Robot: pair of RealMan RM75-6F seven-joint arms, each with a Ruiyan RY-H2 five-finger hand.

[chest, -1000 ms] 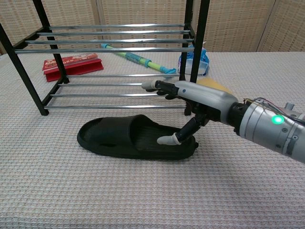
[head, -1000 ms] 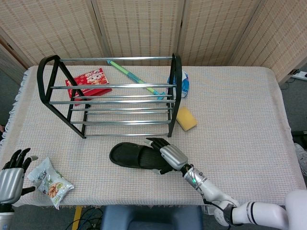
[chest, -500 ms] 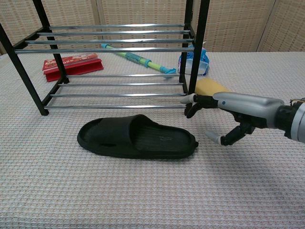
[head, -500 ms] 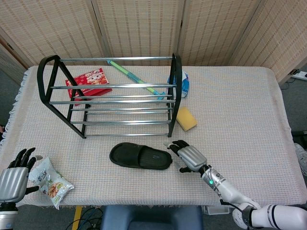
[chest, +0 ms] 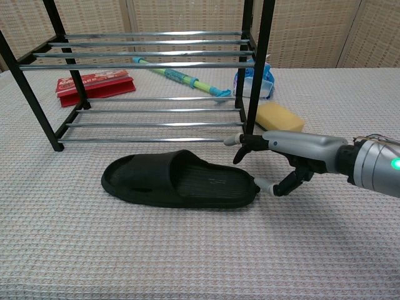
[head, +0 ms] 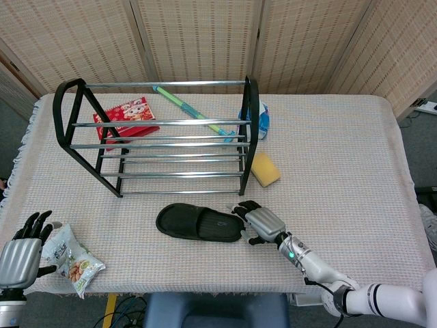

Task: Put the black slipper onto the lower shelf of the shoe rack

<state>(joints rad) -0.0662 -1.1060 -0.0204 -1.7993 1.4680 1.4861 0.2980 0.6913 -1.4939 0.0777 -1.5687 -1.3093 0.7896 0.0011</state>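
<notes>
The black slipper [head: 198,223] [chest: 178,182] lies flat on the tablecloth, just in front of the black shoe rack [head: 247,123] [chest: 258,69]. Its heel points right. My right hand [head: 258,222] [chest: 289,150] hovers at that heel end with its fingers spread; the thumb tip is at the heel edge and nothing is held. The rack's lower shelf bars [chest: 153,124] carry nothing. My left hand [head: 19,254] sits at the near left table edge, fingers apart, holding nothing.
A snack bag [head: 70,260] lies beside my left hand. A yellow sponge [head: 265,169] [chest: 279,116] sits right of the rack. A red box [head: 126,116], a green-blue stick [head: 191,108] and a blue-white pack [head: 263,119] lie behind or under the rack.
My right hand left the slipper and drew back to the right, then came back left to its heel end. The slipper has not moved. My left hand sank slightly.
</notes>
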